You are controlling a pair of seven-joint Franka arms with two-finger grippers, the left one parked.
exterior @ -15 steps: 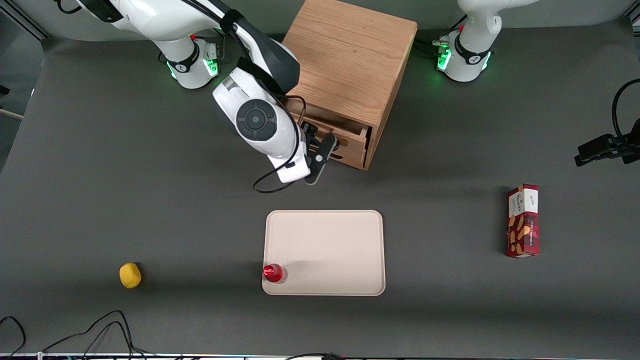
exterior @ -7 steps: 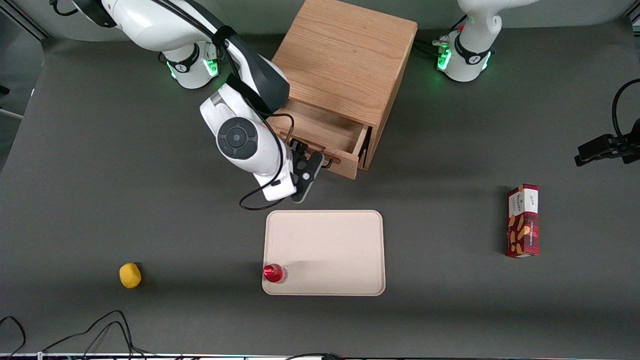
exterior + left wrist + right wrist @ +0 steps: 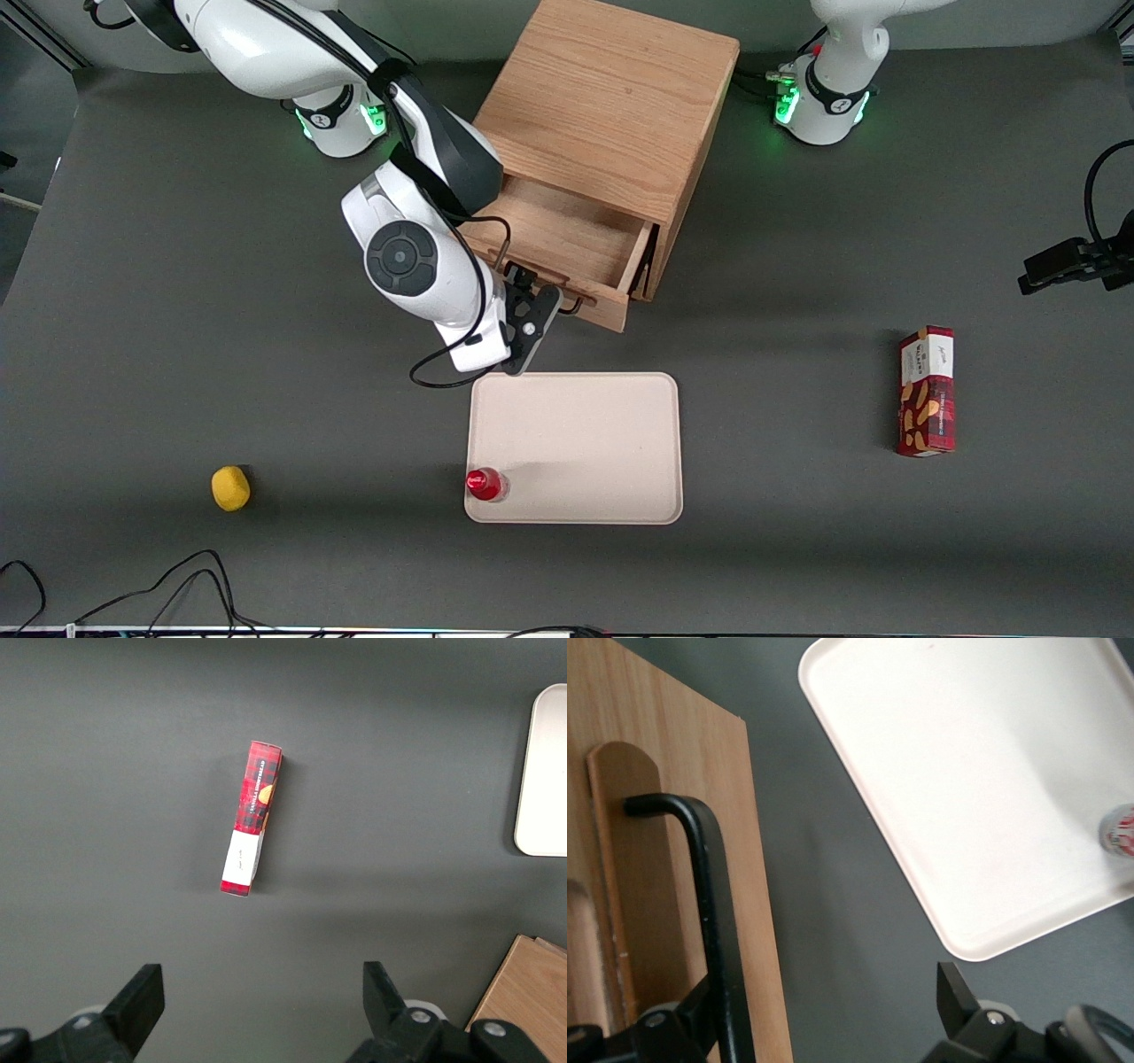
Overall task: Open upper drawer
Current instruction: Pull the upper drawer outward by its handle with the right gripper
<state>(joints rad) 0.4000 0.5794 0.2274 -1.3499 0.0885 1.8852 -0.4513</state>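
1. Gripper: at the drawer's front, one finger beside the black handle; it is open, not clamping the bar.
2. Upper drawer: drawn well out of the cabinet, tray exposed.
3. Beige tray: nearer the front camera than the gripper, clear of the drawer's travel.

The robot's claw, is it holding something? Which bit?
The claw is hooked on the upper drawer by its thin black bar handle, which runs between its fingers. They are open and do not squeeze it.

upper drawer | light oak, blk wire handle | pulled partway out of cabinet | tray empty
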